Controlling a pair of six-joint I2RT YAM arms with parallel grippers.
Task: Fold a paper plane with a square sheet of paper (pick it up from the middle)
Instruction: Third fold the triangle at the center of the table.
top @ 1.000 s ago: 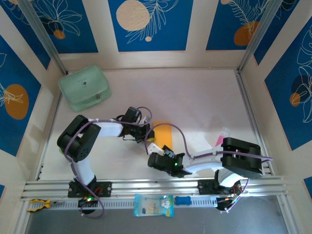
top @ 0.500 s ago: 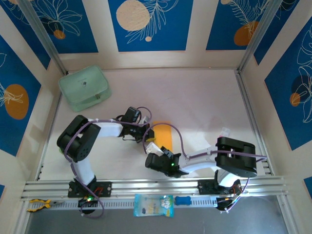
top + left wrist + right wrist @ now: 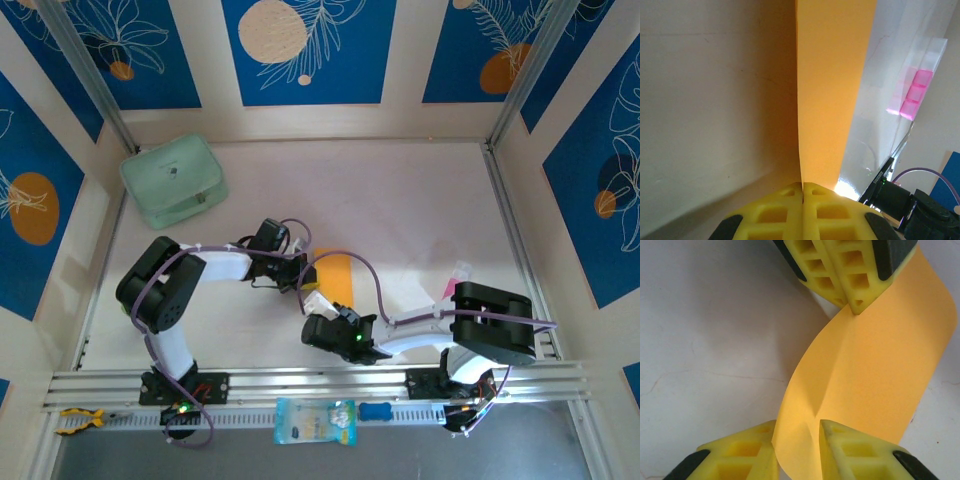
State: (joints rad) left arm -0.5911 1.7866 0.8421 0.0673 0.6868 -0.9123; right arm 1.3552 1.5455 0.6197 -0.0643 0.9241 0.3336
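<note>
Probably the first centre fold: paper (image 3: 875, 360) is held up off the desk (image 3: 400, 200), mid-desk between the two arms. Left gripper (image 3: 802, 186) jaws together, clamped on one edge of the paper. Right gripper (image 3: 797, 432) jaws apart, straddling the same edge farther along; can't tell if either pad touches it. Sheet is plain orange-yellow, bowed in an S-curve between the grippers, one soft crease across the middle, no point formed. Next move likely needs the right jaws to close on that edge, then carry it over, aligned, before pressing
</note>
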